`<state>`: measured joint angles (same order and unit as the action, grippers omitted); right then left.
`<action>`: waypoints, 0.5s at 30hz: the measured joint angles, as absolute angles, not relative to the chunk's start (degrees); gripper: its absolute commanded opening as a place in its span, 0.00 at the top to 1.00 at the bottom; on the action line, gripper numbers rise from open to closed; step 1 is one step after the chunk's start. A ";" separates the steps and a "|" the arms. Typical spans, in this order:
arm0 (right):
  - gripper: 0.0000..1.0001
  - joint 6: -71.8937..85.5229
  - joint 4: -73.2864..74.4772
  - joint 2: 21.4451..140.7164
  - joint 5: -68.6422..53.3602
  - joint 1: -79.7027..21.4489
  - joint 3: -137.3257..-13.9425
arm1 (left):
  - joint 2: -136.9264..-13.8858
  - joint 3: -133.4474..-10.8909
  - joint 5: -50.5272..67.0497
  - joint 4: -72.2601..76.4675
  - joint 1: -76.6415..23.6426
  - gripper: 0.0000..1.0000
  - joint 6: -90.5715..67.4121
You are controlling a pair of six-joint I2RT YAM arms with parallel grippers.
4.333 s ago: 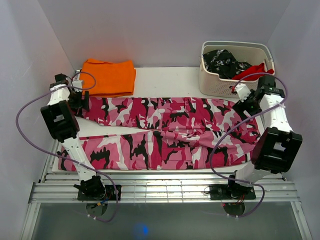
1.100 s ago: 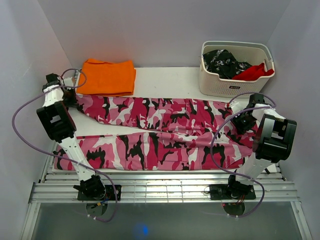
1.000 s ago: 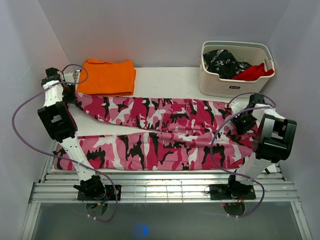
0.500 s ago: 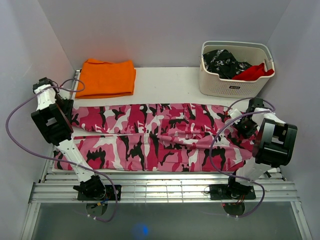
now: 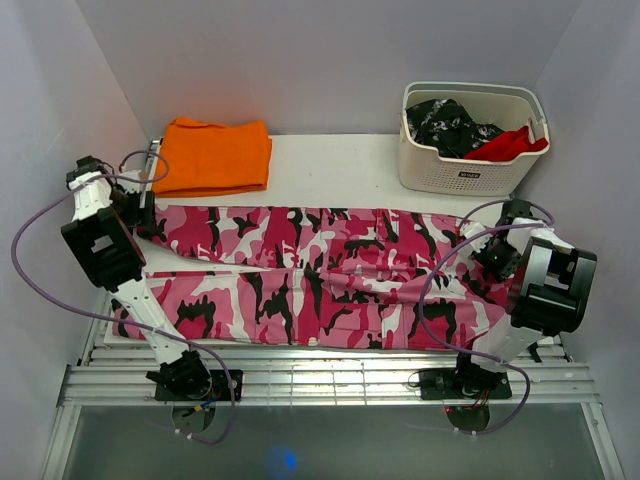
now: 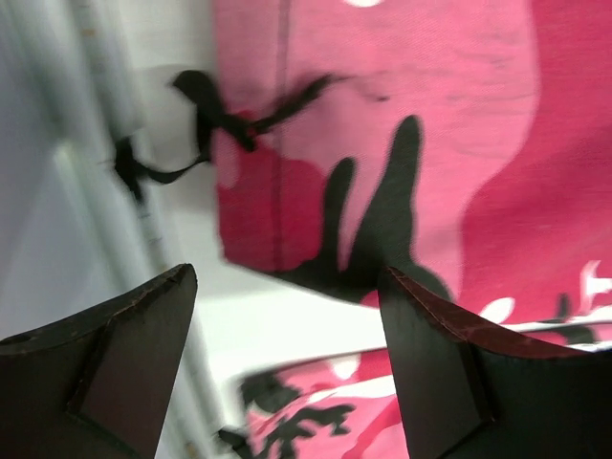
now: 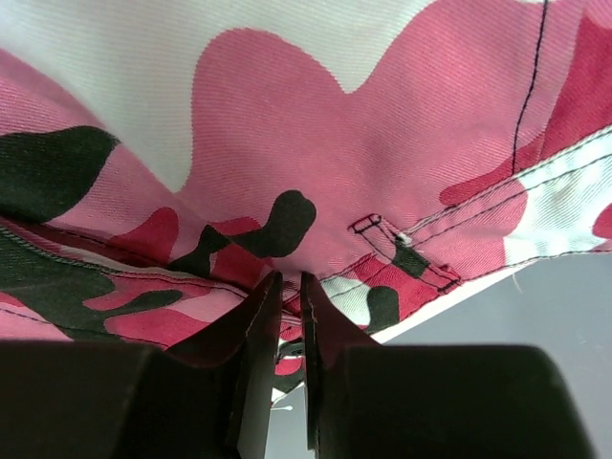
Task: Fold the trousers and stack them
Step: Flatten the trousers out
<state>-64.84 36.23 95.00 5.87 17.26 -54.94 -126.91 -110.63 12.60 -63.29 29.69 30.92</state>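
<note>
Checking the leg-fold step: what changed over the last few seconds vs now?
The left gripper opened and let go of the trousers at the cuff; their far leg now lies flat, nearer the other leg. The right gripper closed on the waistband edge. Orange cloth and basket unchanged.

Across desk (image 5: 340, 160), left to right: long pink-black-white camouflage cloth trousers (image 5: 320, 275), spread flat, legs toward left, waist toward right. Behind trousers, far-left corner: folded orange cloth (image 5: 215, 152). Far-right corner, behind waist end: cream perforated plastic basket (image 5: 470, 165); in it black-and-white speckled garment (image 5: 445, 122), left of red cloth (image 5: 508, 142). At far leg's hem: left tool (image 5: 140, 208). At waist edge: right tool (image 5: 488, 255).
</note>
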 measured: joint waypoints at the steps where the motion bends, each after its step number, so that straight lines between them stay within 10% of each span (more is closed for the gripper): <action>1: 0.81 -64.82 36.21 95.07 5.93 17.28 -54.98 | -126.91 -109.62 14.37 -62.65 29.95 0.13 30.22; 15: 0.82 -64.27 36.53 95.24 5.39 17.78 -55.42 | -119.28 -86.76 40.25 -47.66 41.17 0.02 14.52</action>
